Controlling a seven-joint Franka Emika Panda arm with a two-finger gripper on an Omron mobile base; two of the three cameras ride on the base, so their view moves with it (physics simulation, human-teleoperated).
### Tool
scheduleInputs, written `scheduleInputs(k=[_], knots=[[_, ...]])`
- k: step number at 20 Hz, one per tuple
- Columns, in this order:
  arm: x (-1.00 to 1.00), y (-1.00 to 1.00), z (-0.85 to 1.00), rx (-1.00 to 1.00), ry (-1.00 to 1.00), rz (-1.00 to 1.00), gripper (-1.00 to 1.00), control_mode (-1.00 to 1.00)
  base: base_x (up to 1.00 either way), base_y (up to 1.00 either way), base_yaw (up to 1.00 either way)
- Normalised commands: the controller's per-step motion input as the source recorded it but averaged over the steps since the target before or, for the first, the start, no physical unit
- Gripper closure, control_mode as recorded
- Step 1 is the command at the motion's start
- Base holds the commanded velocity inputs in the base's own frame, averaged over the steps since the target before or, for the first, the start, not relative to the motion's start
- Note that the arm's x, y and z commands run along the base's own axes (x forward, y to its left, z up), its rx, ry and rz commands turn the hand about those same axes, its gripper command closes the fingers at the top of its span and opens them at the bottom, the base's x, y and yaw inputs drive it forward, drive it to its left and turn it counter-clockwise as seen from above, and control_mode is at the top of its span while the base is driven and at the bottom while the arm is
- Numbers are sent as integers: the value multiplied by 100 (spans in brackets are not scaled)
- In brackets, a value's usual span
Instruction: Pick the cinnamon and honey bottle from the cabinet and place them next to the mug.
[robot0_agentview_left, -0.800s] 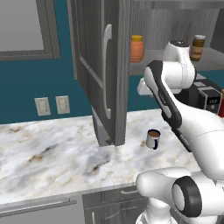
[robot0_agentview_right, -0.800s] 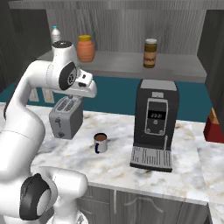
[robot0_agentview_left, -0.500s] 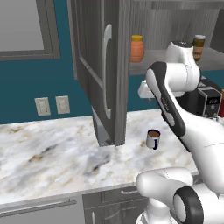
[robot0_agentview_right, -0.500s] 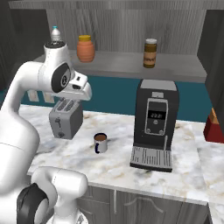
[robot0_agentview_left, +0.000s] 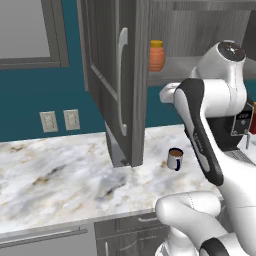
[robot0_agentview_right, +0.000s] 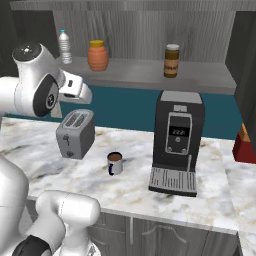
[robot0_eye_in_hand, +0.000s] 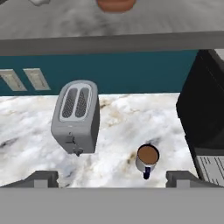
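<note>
While the cabinet (robot0_agentview_left: 117, 85) door stands swung open, the gripper (robot0_eye_in_hand: 111, 178) hangs with its jaws wide apart and nothing between them.

On the cabinet shelf the honey bottle (robot0_agentview_right: 97, 55) sits toward the left, just right of a clear water bottle (robot0_agentview_right: 64, 46), and the cinnamon (robot0_agentview_right: 171, 61) stands well apart from it, farther right, above the black coffee machine (robot0_agentview_right: 176, 142). Below, the mug (robot0_agentview_right: 115, 163) rests on the marble counter (robot0_agentview_right: 60, 171) between the grey toaster (robot0_agentview_right: 76, 133) and the coffee machine, touching neither. In the hand view the two dark fingertips (robot0_eye_in_hand: 43, 179) flank the lower frame, with the mug just above the right one, the toaster to its left, and the honey bottle's base at the top edge. From the left base view the white arm (robot0_agentview_left: 210, 105) is raised in front of the shelf, right of the door's curved silver handle (robot0_agentview_left: 121, 82).
</note>
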Motion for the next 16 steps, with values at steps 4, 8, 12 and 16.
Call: scheduleInputs(k=[4, 8, 12, 16], knots=[[1, 0, 100, 0, -22, 0, -100, -100, 0, 0, 0], [12, 0, 70, 0, -21, 0, -100, -100, 0, 0, 0], [42, 0, 20, -3, -18, 0, -100, -100, 0, 0, 0], [38, 0, 41, -1, -5, 0, -100, -100, 0, 0, 0]])
